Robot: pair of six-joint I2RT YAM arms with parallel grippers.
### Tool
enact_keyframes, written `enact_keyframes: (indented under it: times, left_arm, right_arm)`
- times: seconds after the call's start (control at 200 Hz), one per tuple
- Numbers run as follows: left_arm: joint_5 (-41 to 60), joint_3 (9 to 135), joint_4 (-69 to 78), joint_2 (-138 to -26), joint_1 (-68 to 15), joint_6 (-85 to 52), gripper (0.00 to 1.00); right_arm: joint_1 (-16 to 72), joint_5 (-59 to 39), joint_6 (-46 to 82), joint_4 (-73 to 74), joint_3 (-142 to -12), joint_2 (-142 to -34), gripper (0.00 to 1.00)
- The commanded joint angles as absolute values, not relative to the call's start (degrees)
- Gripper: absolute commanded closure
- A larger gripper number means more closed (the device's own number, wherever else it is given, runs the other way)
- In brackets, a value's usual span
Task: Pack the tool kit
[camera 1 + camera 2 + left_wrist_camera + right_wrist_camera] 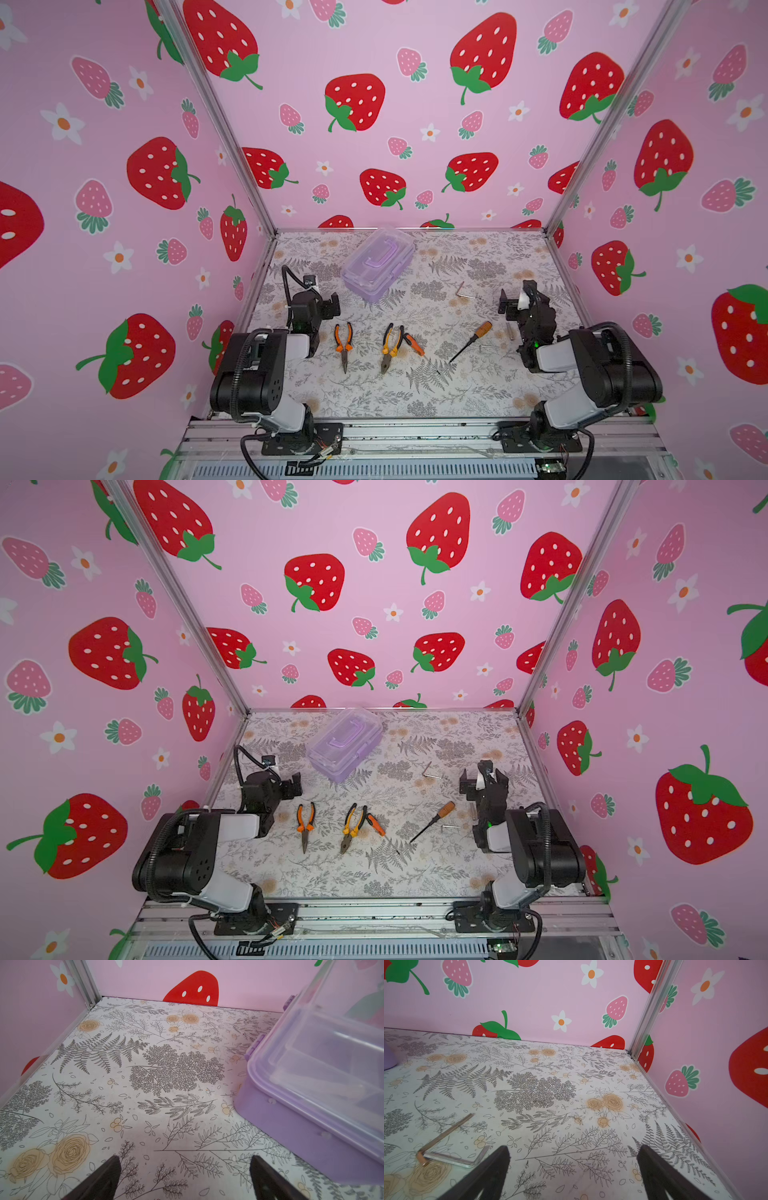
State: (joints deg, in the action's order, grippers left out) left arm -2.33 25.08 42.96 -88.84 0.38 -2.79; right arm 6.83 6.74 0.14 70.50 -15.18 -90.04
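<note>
Tool kit [377, 263] near left tool [186, 1159], far from right tool [574, 1148] (both wide, empty)

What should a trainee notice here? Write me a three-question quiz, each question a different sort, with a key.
1. True or false: the orange-handled pliers lie inside the case.
2. The left end effector holds: A. pliers; B. nothing; C. a screwdriver.
3. Fill in: the right end effector has its jaws ____.

Key: 1 false, they lie on the table in front of the closed case; 2 B; 3 open.
</note>
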Motion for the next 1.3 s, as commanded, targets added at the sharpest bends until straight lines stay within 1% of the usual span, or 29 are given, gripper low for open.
enact_keyframes:
  times: [0.0,0.93,1.015,1.161,1.296]
  left_arm:
    - [-1.6,26.3,43.2,-88.7,0.5,-1.6,0.01]
    - [-1.6,26.3,43.3,-88.7,0.5,-1.7,0.01]
    - [-1.6,26.3,43.2,-88.7,0.5,-1.7,0.01]
    - [-1.6,26.3,43.2,-88.7,0.5,-1.7,0.01]
    - [-1.6,26.3,43.2,-88.7,0.5,-1.7,0.01]
  right_arm:
    - [6.5,6.3,-0.1,71.0,-15.7,-90.2,0.01]
    - [6.5,6.2,0.0,71.4,-15.5,-90.1,0.01]
    - [6.5,9.1,1.2,71.4,-15.5,-89.7,0.01]
    - [6.6,10.0,1.3,61.4,-18.8,-84.4,0.01]
    - [8.3,17.9,3.7,50.3,-23.6,-80.1,0.01]
